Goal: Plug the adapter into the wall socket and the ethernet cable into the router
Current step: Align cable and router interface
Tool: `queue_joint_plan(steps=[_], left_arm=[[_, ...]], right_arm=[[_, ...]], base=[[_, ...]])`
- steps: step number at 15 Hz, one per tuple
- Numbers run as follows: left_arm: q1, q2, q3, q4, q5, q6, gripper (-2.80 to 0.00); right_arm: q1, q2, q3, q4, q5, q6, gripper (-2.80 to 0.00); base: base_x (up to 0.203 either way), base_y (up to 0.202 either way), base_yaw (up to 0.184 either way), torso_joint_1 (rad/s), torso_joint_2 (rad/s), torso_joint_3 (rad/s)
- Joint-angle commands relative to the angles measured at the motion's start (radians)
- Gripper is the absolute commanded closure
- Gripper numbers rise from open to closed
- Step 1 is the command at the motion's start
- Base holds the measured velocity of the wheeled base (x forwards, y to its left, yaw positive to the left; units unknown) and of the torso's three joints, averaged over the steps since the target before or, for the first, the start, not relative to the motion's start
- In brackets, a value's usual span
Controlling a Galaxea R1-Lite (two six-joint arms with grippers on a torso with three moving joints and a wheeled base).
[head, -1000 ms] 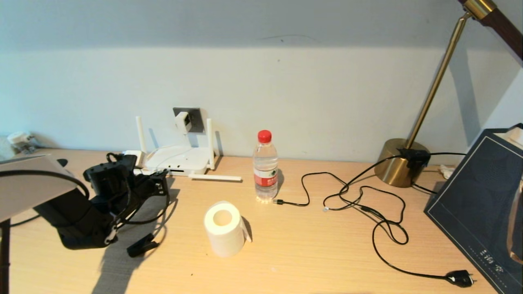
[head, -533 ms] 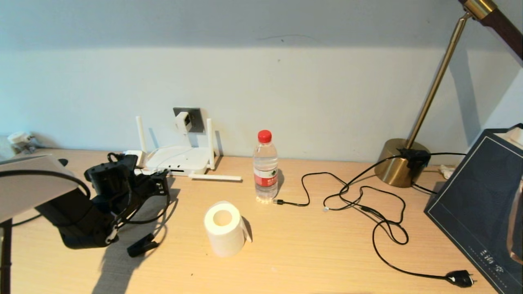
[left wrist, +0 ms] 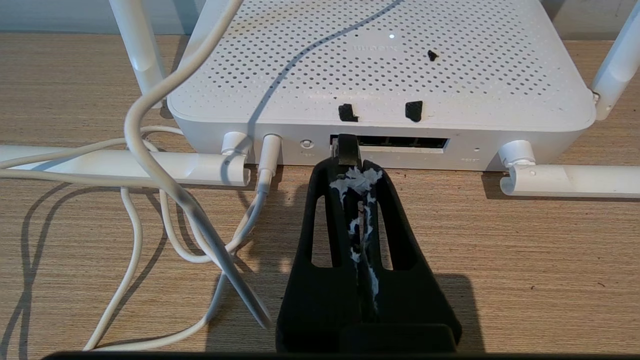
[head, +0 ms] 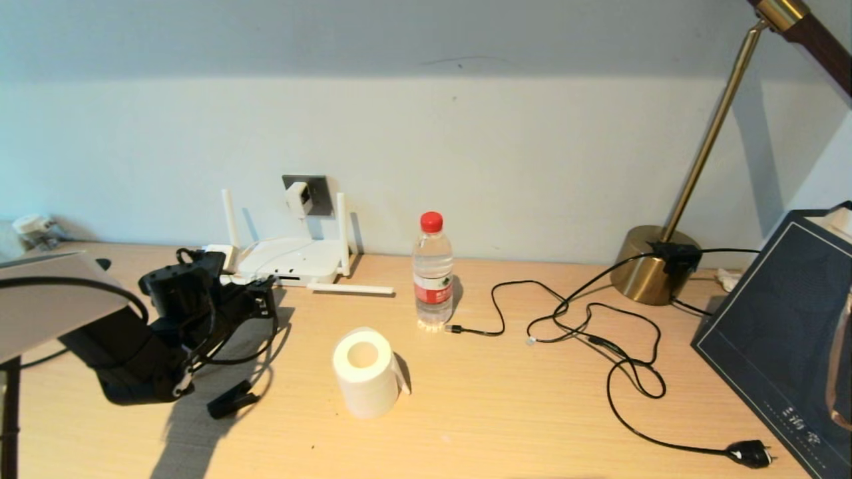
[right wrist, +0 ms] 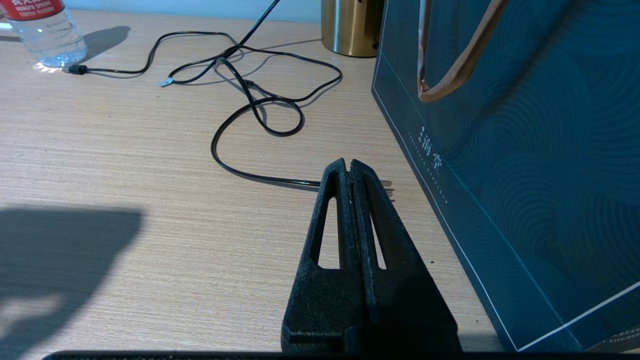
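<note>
Left gripper (left wrist: 350, 172) low over the desk (head: 506, 406), fingers pinched on the ethernet cable (left wrist: 346, 148) plug, nosed right at the router (left wrist: 380, 65) port strip. White cords (left wrist: 150, 165) looped beside the router. Adapter (head: 297, 197) seated in the wall socket (head: 317, 189) above the router. Paper roll (head: 365, 372) and bottle (head: 432, 269) off to the router's right. Right gripper (right wrist: 350, 172) clenched empty, beside the blue bag (right wrist: 525, 150).

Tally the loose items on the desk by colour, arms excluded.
White: 3 – flat white router, white cube adapter, white paper roll.
Black: 1 – thin black two-pin cord.
Clear: 1 – red-capped plastic bottle.
Brass: 1 – lamp.
Dark blue: 1 – paper bag.
Total: 7.
</note>
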Motion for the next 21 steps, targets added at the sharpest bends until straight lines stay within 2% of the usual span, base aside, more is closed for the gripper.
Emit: queue_joint_plan(steps=[1,21], left_arm=[[0.0,0.001,-0.001,-0.007,-0.001,0.0,0.0],[0.0,0.025,-0.038,-0.006,0.001,0.002,0.0]], right_arm=[[0.0,0.001,0.0,0.0,0.0,-0.002,0.0],[0.0,0.001,0.0,0.0,0.0,-0.001,0.0]], base=[[0.0,0.0,0.0,0.0,0.0,0.0],[0.0,0.0,0.0,0.0,0.0,0.0]])
